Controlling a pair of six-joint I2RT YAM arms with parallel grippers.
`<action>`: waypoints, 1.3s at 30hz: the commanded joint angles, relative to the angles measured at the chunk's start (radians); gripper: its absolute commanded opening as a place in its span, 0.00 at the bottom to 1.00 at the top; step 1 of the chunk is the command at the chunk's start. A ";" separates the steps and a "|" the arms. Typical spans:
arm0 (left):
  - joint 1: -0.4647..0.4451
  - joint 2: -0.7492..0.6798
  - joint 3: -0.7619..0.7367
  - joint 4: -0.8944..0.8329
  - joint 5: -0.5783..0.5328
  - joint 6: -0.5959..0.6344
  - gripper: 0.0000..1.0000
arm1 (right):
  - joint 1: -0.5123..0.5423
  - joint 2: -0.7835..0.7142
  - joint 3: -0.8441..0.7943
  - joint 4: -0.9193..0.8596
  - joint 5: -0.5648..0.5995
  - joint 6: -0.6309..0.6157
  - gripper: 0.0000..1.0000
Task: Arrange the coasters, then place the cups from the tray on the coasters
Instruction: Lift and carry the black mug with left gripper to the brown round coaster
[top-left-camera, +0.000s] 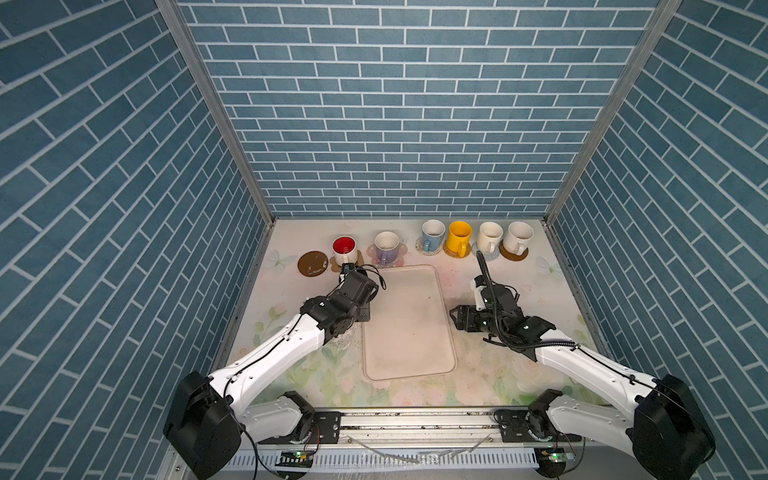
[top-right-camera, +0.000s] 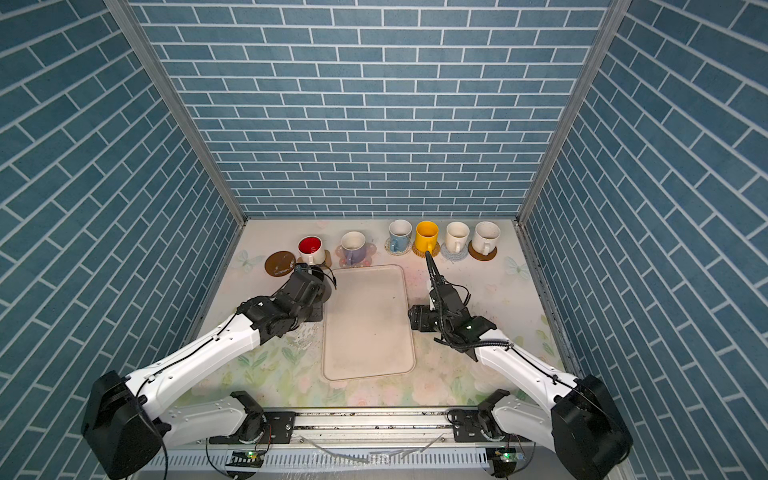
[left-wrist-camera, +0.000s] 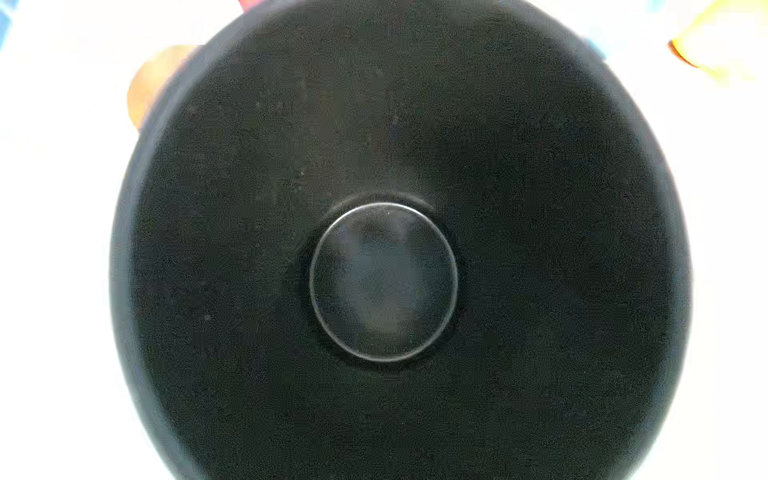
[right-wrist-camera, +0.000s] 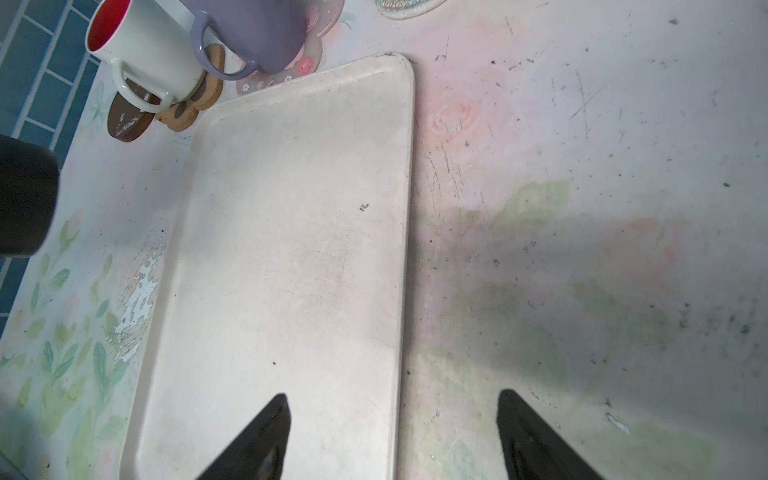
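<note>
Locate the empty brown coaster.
In both top views, the brown disc coaster ends the far row on the left, next to the red-inside mug.

Black cup (left-wrist-camera: 382, 249) blocks left wrist view; surroundings washed out

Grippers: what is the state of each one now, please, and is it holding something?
Left gripper: closed, holding the black cup.
Right gripper: open, holding nothing.
</note>
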 joint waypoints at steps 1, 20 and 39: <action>0.072 -0.030 0.068 -0.002 -0.007 0.040 0.00 | -0.008 0.001 0.042 -0.024 0.037 0.016 0.80; 0.394 0.267 0.311 0.077 0.087 0.151 0.00 | -0.067 0.188 0.260 0.041 0.020 -0.023 0.80; 0.557 0.605 0.482 0.180 0.102 0.183 0.00 | -0.104 0.358 0.397 0.054 -0.039 -0.070 0.80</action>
